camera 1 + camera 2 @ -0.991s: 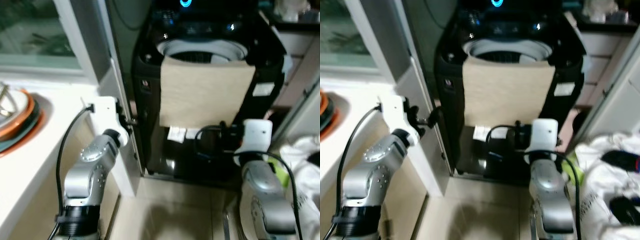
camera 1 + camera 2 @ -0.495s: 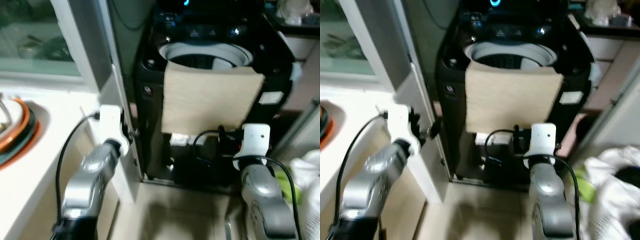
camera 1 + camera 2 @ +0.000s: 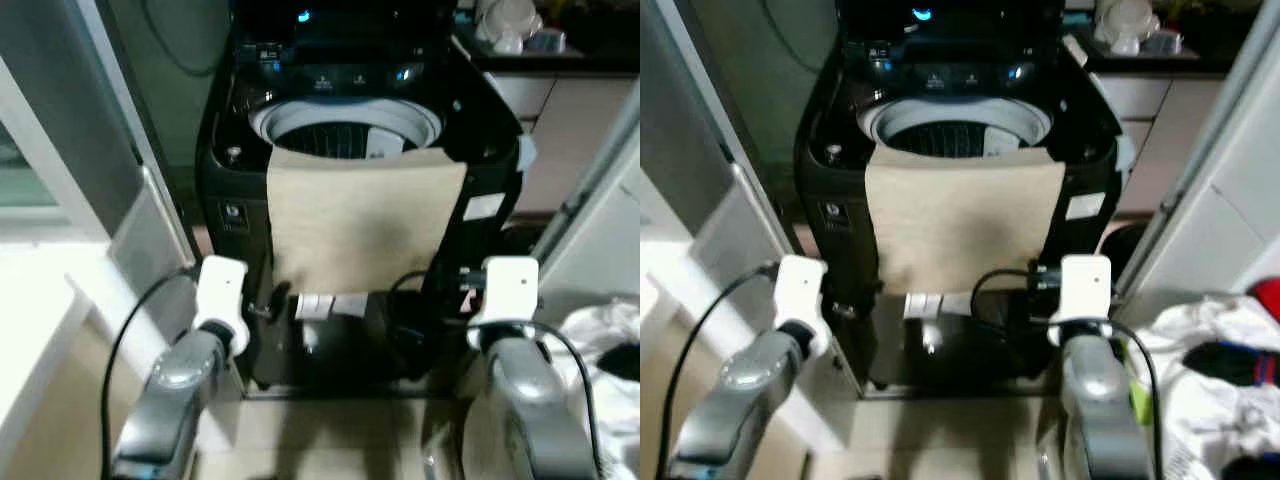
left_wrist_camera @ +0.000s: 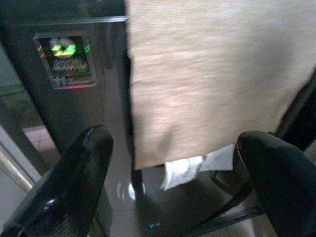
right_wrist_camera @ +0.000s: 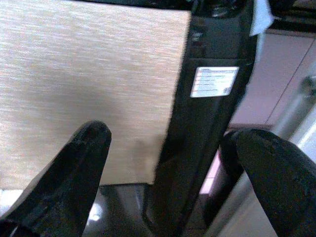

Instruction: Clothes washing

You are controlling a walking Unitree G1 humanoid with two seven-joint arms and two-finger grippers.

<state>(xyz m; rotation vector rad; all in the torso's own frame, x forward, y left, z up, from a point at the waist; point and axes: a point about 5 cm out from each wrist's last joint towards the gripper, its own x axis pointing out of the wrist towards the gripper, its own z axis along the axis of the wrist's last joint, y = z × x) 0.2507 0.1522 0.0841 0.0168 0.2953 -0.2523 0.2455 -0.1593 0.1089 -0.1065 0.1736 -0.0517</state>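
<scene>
Facing a black top-loading washing machine (image 3: 300,250), lid up, drum (image 3: 345,128) open to view; nothing can be made out inside it. Left gripper (image 4: 173,163) hangs low before the machine's front, fingers (image 4: 79,173) spread wide, empty. A beige cloth (image 3: 360,215) hangs over the front rim straight ahead of both grippers, long axis running sideways; its lower edge with white tags (image 4: 190,168) lies between the left fingers' line of sight, so the left arm looks slightly nearer that edge. Right gripper (image 5: 168,168) also wide open and empty, aimed at the cloth's right edge and a white label (image 5: 215,81). A pile of white laundry (image 3: 1200,390) lies on the floor beside the right arm.
</scene>
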